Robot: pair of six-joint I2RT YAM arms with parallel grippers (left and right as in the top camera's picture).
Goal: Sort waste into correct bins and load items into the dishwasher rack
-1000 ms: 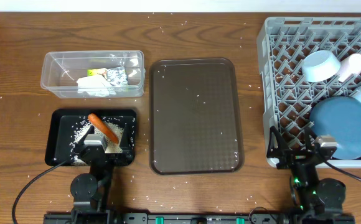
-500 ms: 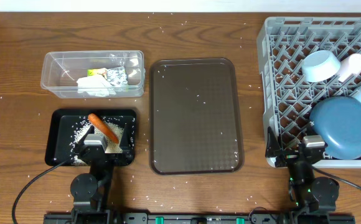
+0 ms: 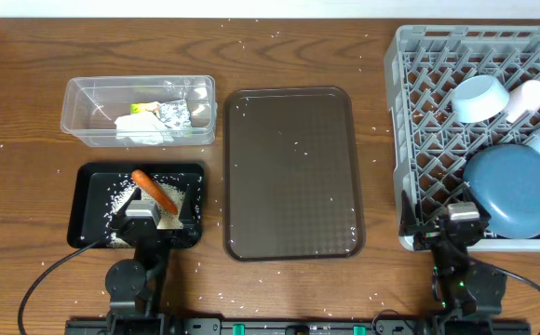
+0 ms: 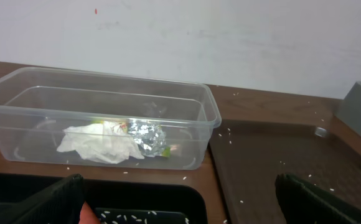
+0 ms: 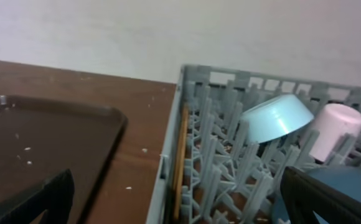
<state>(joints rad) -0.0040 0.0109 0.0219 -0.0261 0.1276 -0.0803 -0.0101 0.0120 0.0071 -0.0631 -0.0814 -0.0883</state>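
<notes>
Two left fingers (image 4: 50, 202) gape empty before the clear tub (image 4: 213, 118), where tissue (image 4: 96, 143) and foil (image 4: 144, 134) lie sorted. Right fingers (image 5: 34, 199), likewise apart, face the rack (image 5: 193, 78); what seem chopsticks (image 5: 182, 149) lie along its wall, hard to spot overhead. Overhead, carrot (image 3: 154, 191) sits in the black tray (image 3: 76, 214), plate (image 3: 517, 191) leans in the rack.

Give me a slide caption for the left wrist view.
Left wrist view: clear tub holding crumpled tissue and foil, brown tray beside it.

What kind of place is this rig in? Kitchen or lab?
Probably a lab tabletop staged as a dish-clearing station: a grey dishwasher rack holding a dark-blue plate, a clear tub and black tray, on a wooden table against a bare white wall.
</notes>
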